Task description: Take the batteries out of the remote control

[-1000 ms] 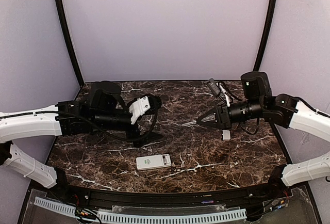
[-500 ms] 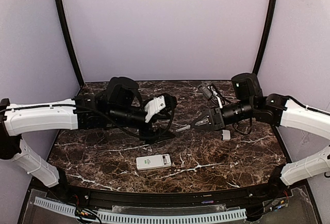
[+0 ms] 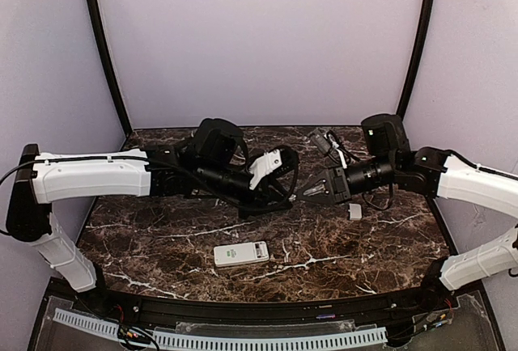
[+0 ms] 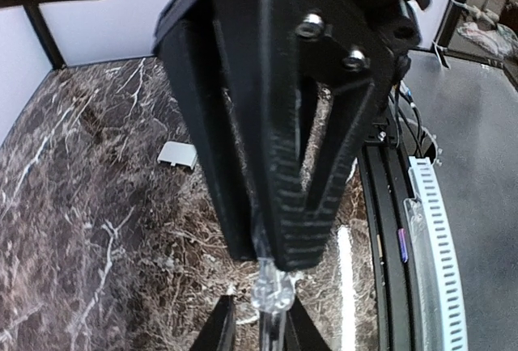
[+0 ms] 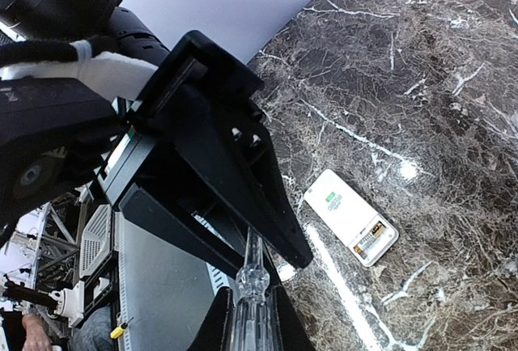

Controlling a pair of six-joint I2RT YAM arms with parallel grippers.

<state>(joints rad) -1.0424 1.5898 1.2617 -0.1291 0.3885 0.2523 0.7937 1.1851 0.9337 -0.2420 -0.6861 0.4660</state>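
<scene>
The remote control (image 3: 241, 253) lies near the middle of the table (image 3: 162, 246); the small plastic piece (image 3: 354, 212) lies farther back, right.

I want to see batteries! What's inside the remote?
The remote control shows orange and dark bits in its open end, probably batteries. How many is unclear; its white shell covers the rest.
</scene>
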